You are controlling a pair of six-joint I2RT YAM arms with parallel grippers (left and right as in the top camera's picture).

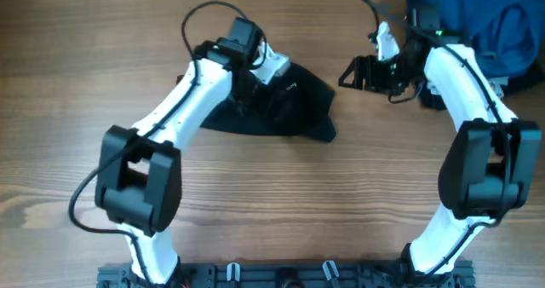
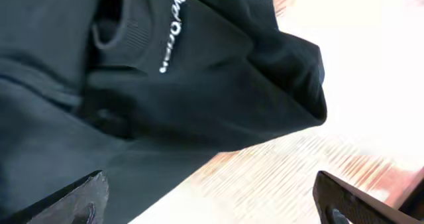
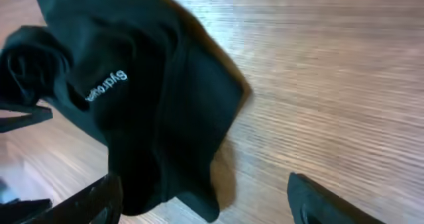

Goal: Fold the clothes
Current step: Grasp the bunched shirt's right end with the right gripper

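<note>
Black clothes under left hand; right hand nearby; both spread wide, empty.

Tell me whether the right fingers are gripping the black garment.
No, the overhead view shows the right fingers open over bare table, clear of the black garment.

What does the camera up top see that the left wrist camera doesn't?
Only the overhead: the left arm, the right arm and a blue garment at the far right corner. Only the left wrist: the white lettering on the black garment, big enough to see as letters, and the left fingers spread wide along the bottom edge. Both: the black garment lying crumpled on the wooden table.
</note>
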